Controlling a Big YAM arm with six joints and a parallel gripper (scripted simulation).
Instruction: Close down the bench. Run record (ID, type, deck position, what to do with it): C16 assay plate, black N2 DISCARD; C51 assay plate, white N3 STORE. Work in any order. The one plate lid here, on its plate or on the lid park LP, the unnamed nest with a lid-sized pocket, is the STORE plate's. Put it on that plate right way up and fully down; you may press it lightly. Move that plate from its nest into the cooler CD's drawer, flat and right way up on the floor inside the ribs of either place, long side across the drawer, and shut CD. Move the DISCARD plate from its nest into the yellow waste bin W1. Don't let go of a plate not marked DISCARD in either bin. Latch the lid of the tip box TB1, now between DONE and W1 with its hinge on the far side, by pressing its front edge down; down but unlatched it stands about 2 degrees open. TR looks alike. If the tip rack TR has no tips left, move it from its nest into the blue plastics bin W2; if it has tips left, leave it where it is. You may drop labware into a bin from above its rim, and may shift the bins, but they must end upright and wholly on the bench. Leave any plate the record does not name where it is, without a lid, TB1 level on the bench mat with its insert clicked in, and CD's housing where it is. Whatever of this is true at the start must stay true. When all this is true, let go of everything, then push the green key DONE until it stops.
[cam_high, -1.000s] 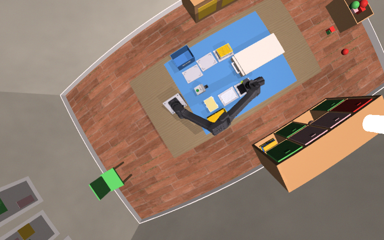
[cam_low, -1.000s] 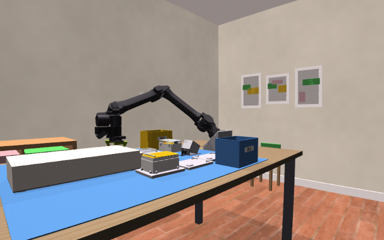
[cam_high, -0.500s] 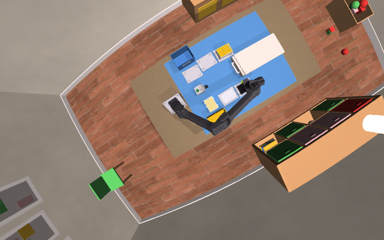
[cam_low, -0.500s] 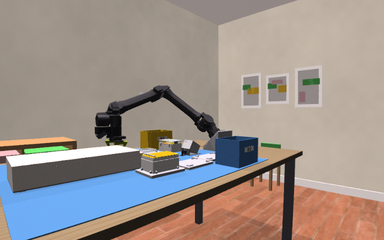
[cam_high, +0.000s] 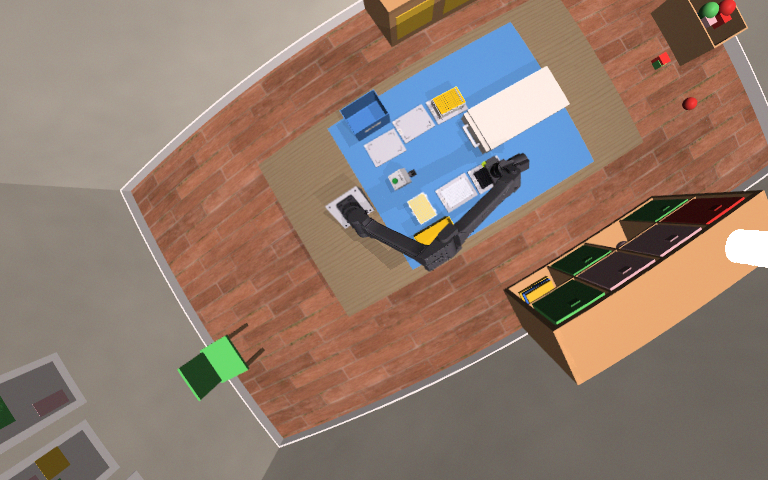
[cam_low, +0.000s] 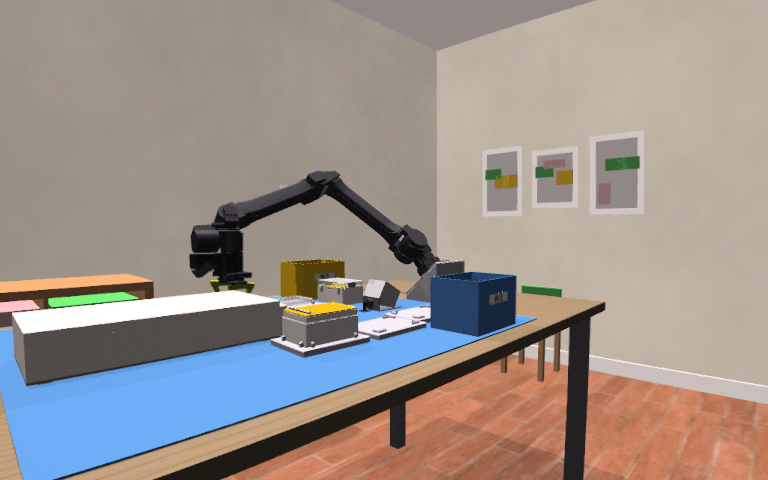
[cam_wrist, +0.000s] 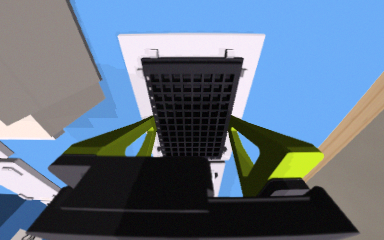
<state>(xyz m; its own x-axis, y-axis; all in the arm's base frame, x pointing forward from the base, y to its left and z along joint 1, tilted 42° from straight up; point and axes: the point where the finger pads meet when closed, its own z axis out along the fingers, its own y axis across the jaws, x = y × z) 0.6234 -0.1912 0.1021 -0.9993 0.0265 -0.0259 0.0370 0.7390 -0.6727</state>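
The black assay plate (cam_high: 481, 178) (cam_wrist: 192, 100) lies on its white nest (cam_wrist: 250, 55) at the near side of the blue mat. My gripper (cam_high: 485, 172) (cam_low: 232, 285) (cam_wrist: 192, 119) reaches straight down and is shut on the plate's long sides with its green fingers. In the side view the plate is hidden behind the cooler. The white assay plate (cam_high: 455, 192) sits in the nest beside it. The cream tip box TB1 (cam_high: 421, 207) (cam_low: 339, 289) stands between the green DONE key (cam_high: 396, 181) and the yellow bin W1 (cam_high: 431, 230) (cam_low: 311, 274), which my arm partly covers.
The long white cooler CD (cam_high: 518, 107) (cam_low: 141, 328) lies close behind my gripper. The tip rack TR (cam_high: 447, 101) (cam_low: 320, 323) shows yellow tips. Two pale nests (cam_high: 413, 122) (cam_high: 384, 147) and the blue bin W2 (cam_high: 367, 116) (cam_low: 472, 302) stand at the far side.
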